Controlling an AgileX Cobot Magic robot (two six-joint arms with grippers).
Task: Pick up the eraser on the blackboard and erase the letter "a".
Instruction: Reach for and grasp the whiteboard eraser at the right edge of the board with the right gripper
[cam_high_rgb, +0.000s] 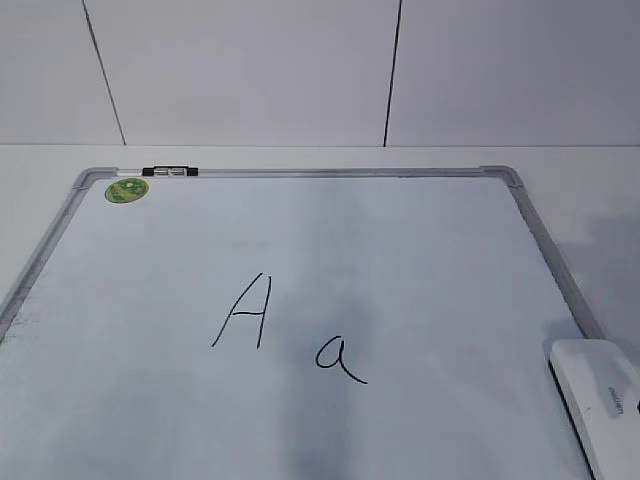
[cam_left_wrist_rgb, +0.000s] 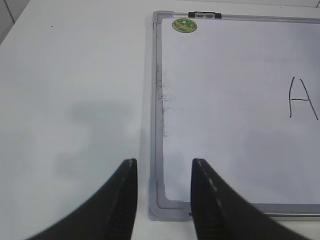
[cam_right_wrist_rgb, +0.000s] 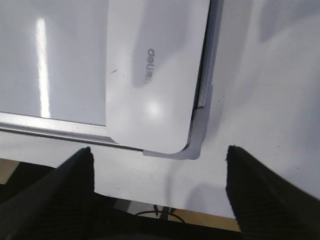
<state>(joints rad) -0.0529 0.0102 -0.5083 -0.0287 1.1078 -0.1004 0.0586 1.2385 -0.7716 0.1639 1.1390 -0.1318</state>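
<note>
The blackboard (cam_high_rgb: 420, 260) is a white dry-erase board with a grey frame, lying flat on the table. The small letter "a" (cam_high_rgb: 338, 359) is written in black near its middle front, right of a capital "A" (cam_high_rgb: 243, 312). The white eraser (cam_high_rgb: 600, 395) lies on the board's near right corner; it also shows in the right wrist view (cam_right_wrist_rgb: 152, 75), with grey lettering. My right gripper (cam_right_wrist_rgb: 159, 162) is open, just in front of the eraser's near end. My left gripper (cam_left_wrist_rgb: 162, 167) is open above the board's near left corner (cam_left_wrist_rgb: 170, 205). Neither gripper shows in the exterior view.
A round green sticker (cam_high_rgb: 127, 189) and a small black-and-silver clip (cam_high_rgb: 170, 172) sit at the board's far left corner. A white wall stands behind the table. The table's front edge (cam_right_wrist_rgb: 165, 202) runs close under my right gripper.
</note>
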